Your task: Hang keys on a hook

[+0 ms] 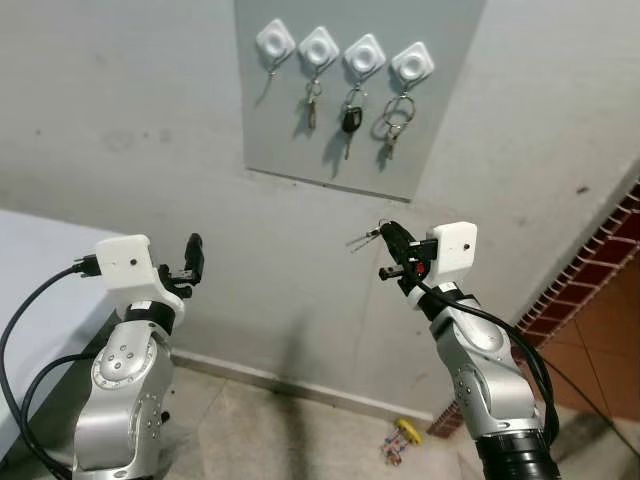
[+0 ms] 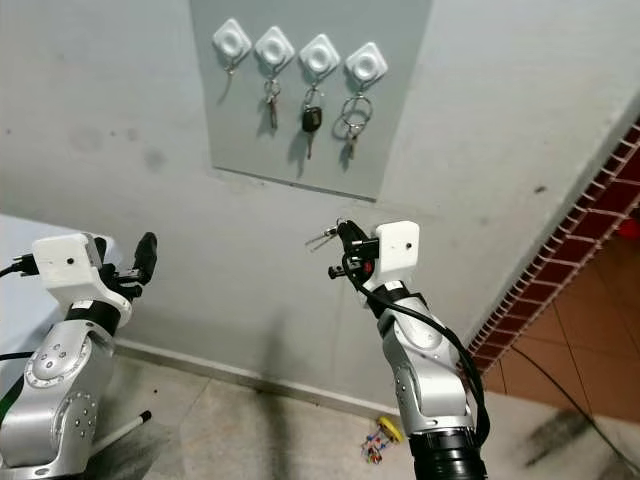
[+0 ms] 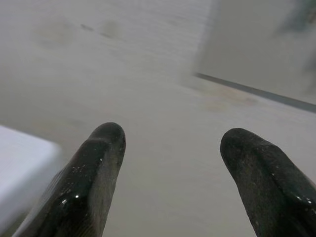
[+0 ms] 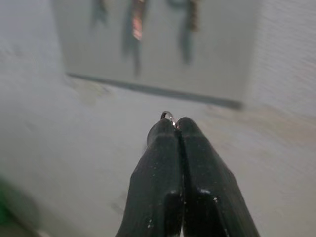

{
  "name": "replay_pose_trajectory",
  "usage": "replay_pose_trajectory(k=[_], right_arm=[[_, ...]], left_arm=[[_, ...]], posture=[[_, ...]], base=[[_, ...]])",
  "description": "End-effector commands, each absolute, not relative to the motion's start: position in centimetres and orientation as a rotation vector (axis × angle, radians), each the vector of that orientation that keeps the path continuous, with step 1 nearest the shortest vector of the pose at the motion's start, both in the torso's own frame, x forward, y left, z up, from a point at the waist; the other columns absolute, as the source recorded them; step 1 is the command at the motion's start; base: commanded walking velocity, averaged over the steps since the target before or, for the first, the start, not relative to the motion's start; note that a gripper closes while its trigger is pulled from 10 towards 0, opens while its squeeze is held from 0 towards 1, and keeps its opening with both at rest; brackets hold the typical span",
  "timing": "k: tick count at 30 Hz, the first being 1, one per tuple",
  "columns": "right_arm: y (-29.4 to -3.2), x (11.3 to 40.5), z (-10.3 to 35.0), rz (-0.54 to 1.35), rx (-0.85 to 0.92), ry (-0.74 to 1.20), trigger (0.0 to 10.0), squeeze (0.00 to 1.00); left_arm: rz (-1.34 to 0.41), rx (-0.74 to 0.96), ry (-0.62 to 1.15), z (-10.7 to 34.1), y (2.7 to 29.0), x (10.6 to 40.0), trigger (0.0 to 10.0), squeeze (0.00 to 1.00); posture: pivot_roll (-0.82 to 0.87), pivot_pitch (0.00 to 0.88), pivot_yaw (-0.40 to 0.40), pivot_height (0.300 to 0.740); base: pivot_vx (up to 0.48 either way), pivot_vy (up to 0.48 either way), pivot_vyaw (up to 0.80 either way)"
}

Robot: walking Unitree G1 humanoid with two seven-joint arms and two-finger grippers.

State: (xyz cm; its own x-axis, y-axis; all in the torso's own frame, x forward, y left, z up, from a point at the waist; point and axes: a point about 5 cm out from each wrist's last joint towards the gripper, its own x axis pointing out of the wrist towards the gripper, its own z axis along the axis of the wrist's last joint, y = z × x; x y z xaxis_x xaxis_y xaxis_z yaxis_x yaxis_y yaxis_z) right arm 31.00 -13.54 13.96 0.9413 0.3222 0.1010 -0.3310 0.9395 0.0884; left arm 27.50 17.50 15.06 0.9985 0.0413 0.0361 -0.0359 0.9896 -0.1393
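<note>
A grey board (image 1: 440,150) on the wall carries several white hooks. The leftmost hook (image 1: 275,42) is bare; the others hold keys, among them a black car key (image 1: 350,123). Below and to the right of the board, my right gripper (image 1: 388,232) is shut on a small set of keys (image 1: 362,238), whose ring (image 4: 168,115) peeks out between the fingertips in the right wrist view. My left gripper (image 1: 194,255) is raised at the lower left, open and empty, its fingers (image 3: 94,173) spread before the wall.
A white surface (image 1: 40,260) lies at the far left. A small colourful object (image 1: 398,440) lies on the floor at the foot of the wall. Red brick tiling (image 1: 600,270) runs along the right.
</note>
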Motion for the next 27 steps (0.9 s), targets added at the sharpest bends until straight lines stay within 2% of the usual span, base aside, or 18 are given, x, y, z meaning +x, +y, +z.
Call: replay_pose_trajectory(k=[1,9,27], right_arm=[[-13.28,31.09,14.72,0.336,0.111,-0.113,10.0,0.00],[-13.21,31.05,14.70,0.336,0.113,-0.113,10.0,0.00],[-13.15,31.02,14.66,0.337,0.115,-0.111,10.0,0.00]], left_arm=[[0.051,-0.128,-0.042,15.30,18.03,27.39,10.0,0.00],[0.049,-0.126,-0.044,15.43,18.05,27.45,10.0,0.00],[0.084,-0.112,-0.031,15.52,18.09,27.55,10.0,0.00]], posture=[[-0.02,0.000,-0.047,0.740],[-0.02,0.000,-0.047,0.740],[-0.02,0.000,-0.042,0.740]], base=[[0.000,0.289,0.00],[0.000,0.280,0.00],[0.000,0.000,0.00]])
